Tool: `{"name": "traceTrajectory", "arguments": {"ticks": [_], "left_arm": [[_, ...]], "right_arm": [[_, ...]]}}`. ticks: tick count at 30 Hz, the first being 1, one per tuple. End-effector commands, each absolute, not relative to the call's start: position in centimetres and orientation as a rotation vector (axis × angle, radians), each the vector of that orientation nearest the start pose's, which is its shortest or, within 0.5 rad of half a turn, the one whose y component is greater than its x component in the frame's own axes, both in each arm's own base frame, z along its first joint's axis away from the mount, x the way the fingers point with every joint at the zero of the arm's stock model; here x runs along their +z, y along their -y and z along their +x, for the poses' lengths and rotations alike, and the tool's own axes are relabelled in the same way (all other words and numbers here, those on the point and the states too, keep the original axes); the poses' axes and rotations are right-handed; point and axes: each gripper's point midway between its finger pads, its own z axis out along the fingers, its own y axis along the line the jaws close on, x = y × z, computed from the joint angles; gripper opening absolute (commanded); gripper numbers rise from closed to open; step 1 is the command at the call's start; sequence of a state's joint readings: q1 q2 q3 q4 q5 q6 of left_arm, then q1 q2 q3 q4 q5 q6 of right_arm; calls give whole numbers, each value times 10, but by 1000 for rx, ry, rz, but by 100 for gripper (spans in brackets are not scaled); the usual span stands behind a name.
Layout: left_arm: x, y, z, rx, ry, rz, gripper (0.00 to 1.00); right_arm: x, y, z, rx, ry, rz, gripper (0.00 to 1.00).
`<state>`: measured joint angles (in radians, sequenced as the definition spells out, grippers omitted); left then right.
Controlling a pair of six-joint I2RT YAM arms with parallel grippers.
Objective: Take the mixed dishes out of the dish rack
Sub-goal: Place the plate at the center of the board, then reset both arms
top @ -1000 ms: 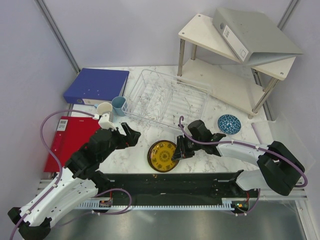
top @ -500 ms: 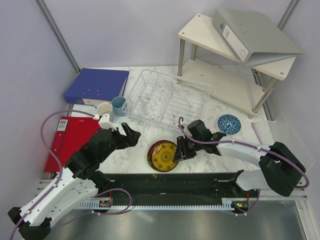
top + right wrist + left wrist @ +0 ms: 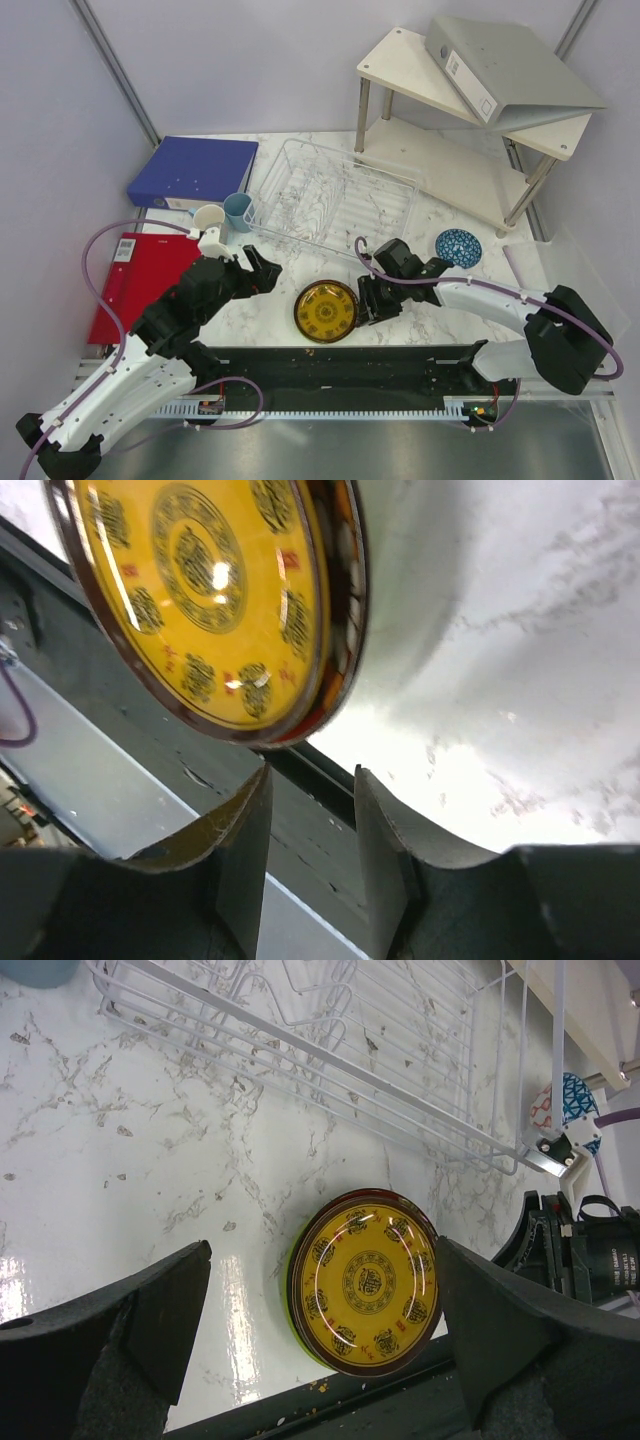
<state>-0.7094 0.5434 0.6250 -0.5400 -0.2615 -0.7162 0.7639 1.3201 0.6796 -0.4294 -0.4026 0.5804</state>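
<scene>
Since a second ago the right gripper (image 3: 366,302) has drawn back; its jaws stand parted, empty, just beside the yellow-brown patterned plate (image 3: 326,311) lying flat at the table's (image 3: 275,318) near edge. We see no dish left in the dish rack (image 3: 335,200), so unloading looks done. The left gripper (image 3: 266,268) hovers wide open. Blue patterned bowl (image 3: 458,247), cream mug (image 3: 208,217) and light blue cup (image 3: 238,210) stand outside; nothing blocks.

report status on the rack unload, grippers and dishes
Left gripper open, empty, hovering. Right gripper open, clear of the yellow-brown patterned plate, which lies flat. Dish rack looks empty. Nothing in the way.
</scene>
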Motion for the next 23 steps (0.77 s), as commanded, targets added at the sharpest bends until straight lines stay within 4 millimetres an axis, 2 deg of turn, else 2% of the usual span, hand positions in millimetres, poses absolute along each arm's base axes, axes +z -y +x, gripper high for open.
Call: {"name": "traceTrajectory", "arguments": {"ticks": [1,2,3,5,6,8,9,10,11,13,14,15,16,20,23], "left_arm": [[197,145,201,-656,-2033,-216,99],[198,145,201,-657,-2030,-215,99],[198,144,201,-655,-2031,-217,99],[198,145,201,-655,-2031,-216,99],[198,145,201,-655,-2032,-218,100],[198,147,203,-648,-2041,-216,99],[198,148,203,-646,-2048,-209,99],[194,149,205,-627,-2071,-195,100],[198,151,206,-629,-2072,-191,99],[195,153,207,-607,-2102,-173,99],[193,155,209,-592,-2123,-167,100],[189,156,209,-581,-2144,-161,99],[188,157,210,-574,-2156,-162,99],[182,160,211,-562,-2190,-158,99],[182,161,212,-558,-2196,-157,99]], "right_arm": [[77,-234,137,780,-2785,-478,46],[80,-227,135,739,-2799,-481,46],[95,-230,142,736,-2759,-490,46],[119,-222,150,685,-2687,-499,46],[150,-226,160,709,-2585,-499,46],[180,-219,176,644,-2467,-480,46],[211,-216,184,651,-2354,-464,46],[228,-214,194,631,-2266,-450,47],[242,-201,209,546,-2190,-374,48],[275,-192,222,539,-2015,-312,49],[284,-181,232,482,-1958,-249,52],[285,-175,233,469,-1924,-223,54],[296,-177,239,480,-1863,-197,57],[290,-179,251,446,-1840,-190,61],[276,-186,257,421,-1882,-221,63]]}}
